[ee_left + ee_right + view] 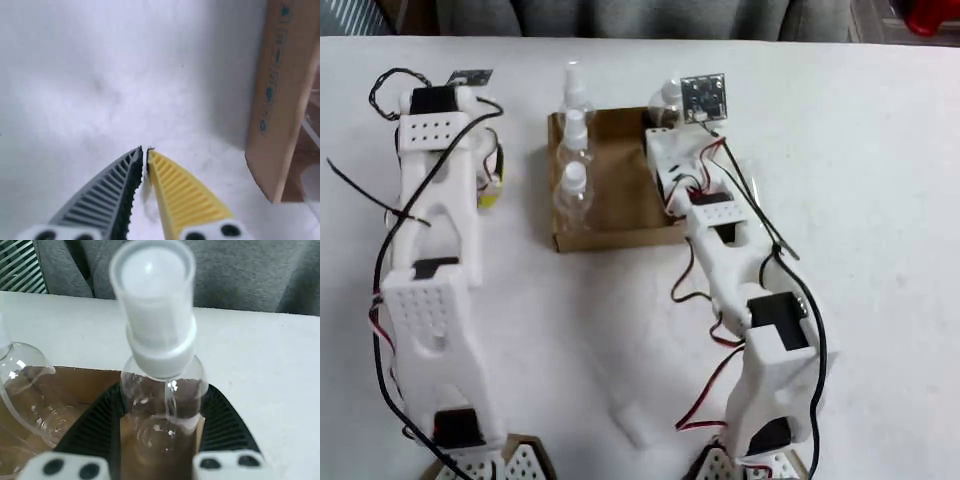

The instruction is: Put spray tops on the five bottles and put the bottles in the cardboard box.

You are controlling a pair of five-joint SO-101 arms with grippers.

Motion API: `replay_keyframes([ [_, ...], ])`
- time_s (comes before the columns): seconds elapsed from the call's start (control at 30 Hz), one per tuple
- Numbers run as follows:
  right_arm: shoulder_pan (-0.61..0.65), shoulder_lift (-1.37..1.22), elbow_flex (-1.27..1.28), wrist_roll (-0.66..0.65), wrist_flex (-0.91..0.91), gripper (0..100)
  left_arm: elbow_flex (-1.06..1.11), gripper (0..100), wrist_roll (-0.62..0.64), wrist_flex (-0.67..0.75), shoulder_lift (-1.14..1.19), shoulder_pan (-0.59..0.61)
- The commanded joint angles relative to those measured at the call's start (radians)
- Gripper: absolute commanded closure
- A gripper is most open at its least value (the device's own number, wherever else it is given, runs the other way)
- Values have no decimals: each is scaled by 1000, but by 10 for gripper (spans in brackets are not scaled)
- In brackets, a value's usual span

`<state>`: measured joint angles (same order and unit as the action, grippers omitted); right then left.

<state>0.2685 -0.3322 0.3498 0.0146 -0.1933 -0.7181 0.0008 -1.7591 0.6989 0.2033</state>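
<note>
While I am holding with the right arm, right gripper (pixel 161 412): clamping on the capped bottle (pixel 159 355).
Bottle axis: standing upright, over the cardboard box's (pixel 620 180) far right corner.
Nearer arm: right.
Left gripper (pixel 145 152): fingers resting together, empty, beside the box.

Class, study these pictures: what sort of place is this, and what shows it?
Probably a robotics workbench or lab: two white robot arms with loose wiring stand on a table, beside a cardboard box holding spray bottles.
</note>
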Motion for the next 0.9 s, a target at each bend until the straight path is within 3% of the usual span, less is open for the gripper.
replay_keyframes([
  [0.0,-13,15,-57,-12,1,984,109,983,-14,64,-147,-4],
  [0.13,-12,13,-57,-12,1,983,351,983,-71,219,-245,-8],
  [0.37,-8,12,-77,-14,8,983,806,981,-64,559,-561,-8],
  [0.57,-10,13,-101,-15,74,983,988,980,-72,618,-622,2],
  [0.7,-12,12,-173,-15,194,983,1111,980,-133,760,-628,35],
  [0.87,-10,12,-203,-15,219,983,1183,980,-132,918,-621,59],
])
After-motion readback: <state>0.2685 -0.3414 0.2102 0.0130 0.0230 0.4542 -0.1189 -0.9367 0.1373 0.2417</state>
